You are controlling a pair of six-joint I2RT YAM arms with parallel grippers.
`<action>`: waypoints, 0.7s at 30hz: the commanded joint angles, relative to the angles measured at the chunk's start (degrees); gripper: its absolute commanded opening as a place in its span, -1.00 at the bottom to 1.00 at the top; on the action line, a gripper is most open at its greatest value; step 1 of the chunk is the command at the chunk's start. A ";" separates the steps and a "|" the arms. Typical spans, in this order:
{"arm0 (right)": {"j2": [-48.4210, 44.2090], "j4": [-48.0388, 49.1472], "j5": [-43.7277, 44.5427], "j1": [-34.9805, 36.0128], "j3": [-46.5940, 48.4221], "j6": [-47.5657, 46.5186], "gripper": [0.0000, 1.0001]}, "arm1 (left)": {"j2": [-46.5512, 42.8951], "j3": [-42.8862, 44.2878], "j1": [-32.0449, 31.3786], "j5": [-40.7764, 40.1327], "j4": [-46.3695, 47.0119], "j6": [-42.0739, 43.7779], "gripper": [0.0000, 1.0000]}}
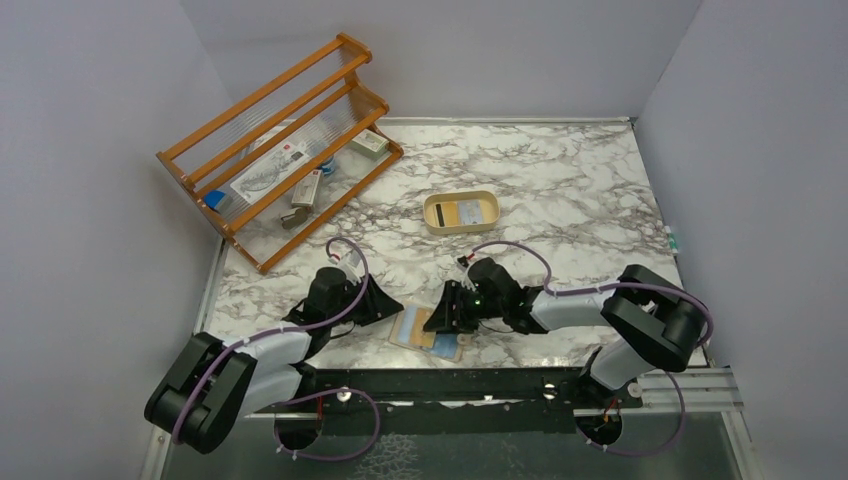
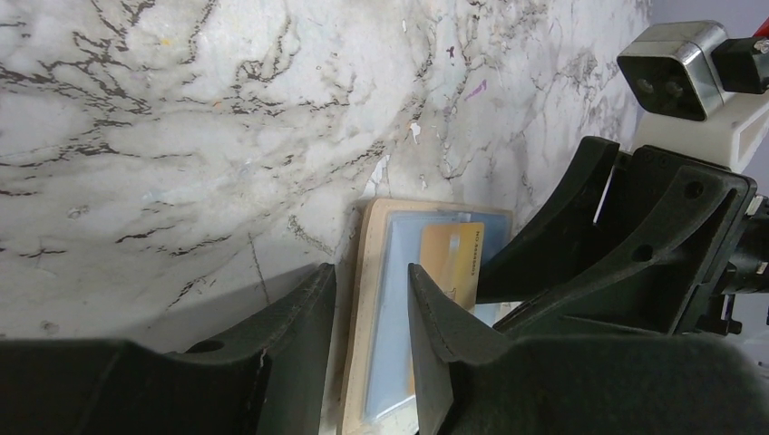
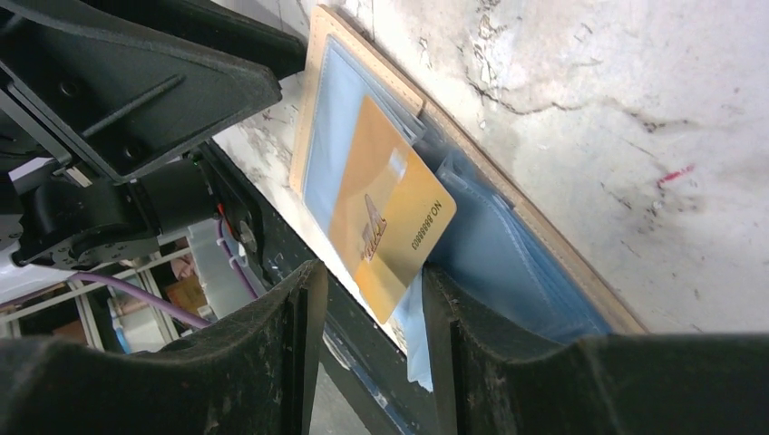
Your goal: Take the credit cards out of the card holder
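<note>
The tan card holder (image 1: 410, 328) lies open and flat near the table's front edge, with its light blue inside up (image 3: 328, 136). A yellow-orange credit card (image 3: 385, 217) sticks halfway out of its pocket and also shows in the left wrist view (image 2: 451, 258). A pale blue edge (image 3: 414, 340) shows under it; I cannot tell if it is a card. My right gripper (image 3: 372, 270) is open, and the yellow card's free corner lies between its fingers without touching them. My left gripper (image 2: 370, 272) is open and straddles the holder's tan left edge (image 2: 358, 362). Both grippers show in the top view, left (image 1: 385, 305) and right (image 1: 438, 318).
A cream oval tray (image 1: 461, 195) at mid-table holds a yellowish card and a dark-striped one. An orange wooden rack (image 1: 280, 150) with small items stands at the back left. The table's front edge and the black base rail (image 1: 450, 385) lie just below the holder.
</note>
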 commanded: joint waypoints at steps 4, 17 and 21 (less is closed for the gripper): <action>2.73 4.83 0.52 0.27 0.32 -0.59 -0.05 | -0.39 -2.57 -0.39 -1.23 -5.32 0.06 -0.26; 1.29 8.53 1.34 0.27 -1.63 0.89 -0.19 | -1.67 -3.85 -0.48 -1.67 -5.29 -0.90 -0.26; 2.35 11.24 1.14 0.22 -2.13 1.84 -0.29 | -1.89 -4.02 -0.48 -1.68 -5.31 -1.17 -0.26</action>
